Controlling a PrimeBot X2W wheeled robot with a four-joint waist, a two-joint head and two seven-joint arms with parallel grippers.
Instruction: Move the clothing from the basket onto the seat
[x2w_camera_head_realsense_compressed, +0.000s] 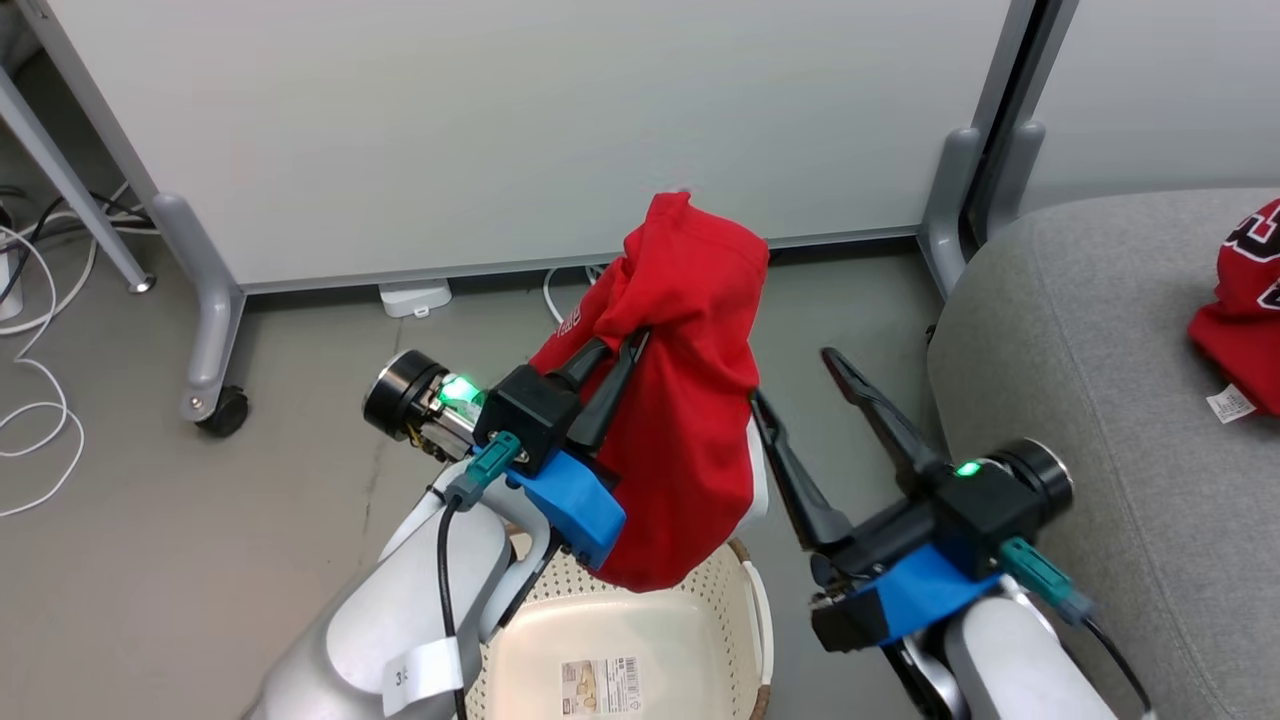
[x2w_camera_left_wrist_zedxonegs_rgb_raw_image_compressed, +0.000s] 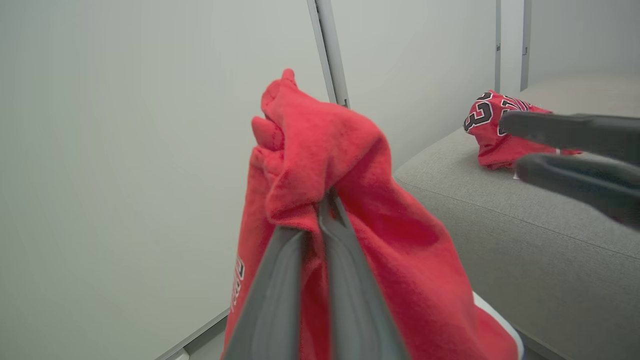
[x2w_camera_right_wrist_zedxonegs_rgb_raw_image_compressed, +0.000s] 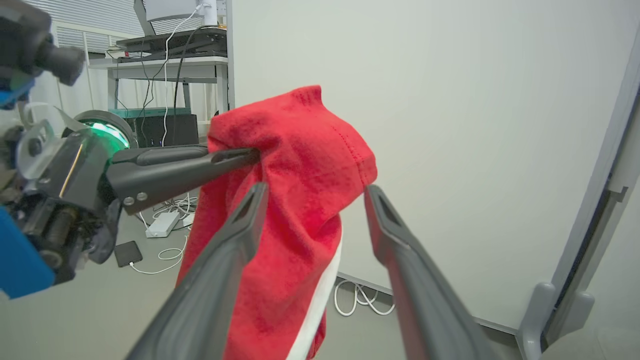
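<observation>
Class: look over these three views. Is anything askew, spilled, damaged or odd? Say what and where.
Nothing is damaged or spilled. The jersey lies crumpled on the seat, and the red garment hangs bunched from the shut left gripper above the basket.

Two red garments (x2w_camera_head_realsense_compressed: 690, 430) (x2w_camera_head_realsense_compressed: 1245, 310), one basket (x2w_camera_head_realsense_compressed: 720, 610), one seat (x2w_camera_head_realsense_compressed: 1080, 330), two grippers (x2w_camera_head_realsense_compressed: 630, 345) (x2w_camera_head_realsense_compressed: 790, 375), one sticker (x2w_camera_head_realsense_compressed: 600, 683).

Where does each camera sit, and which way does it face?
Head view: on the head, facing down at basket and seat; left gripper and right gripper show.
Left wrist view: left wrist, along its shut fingers toward the seat.
Right wrist view: right wrist, along its open fingers toward a white partition.
Shared: all show the held red garment.
</observation>
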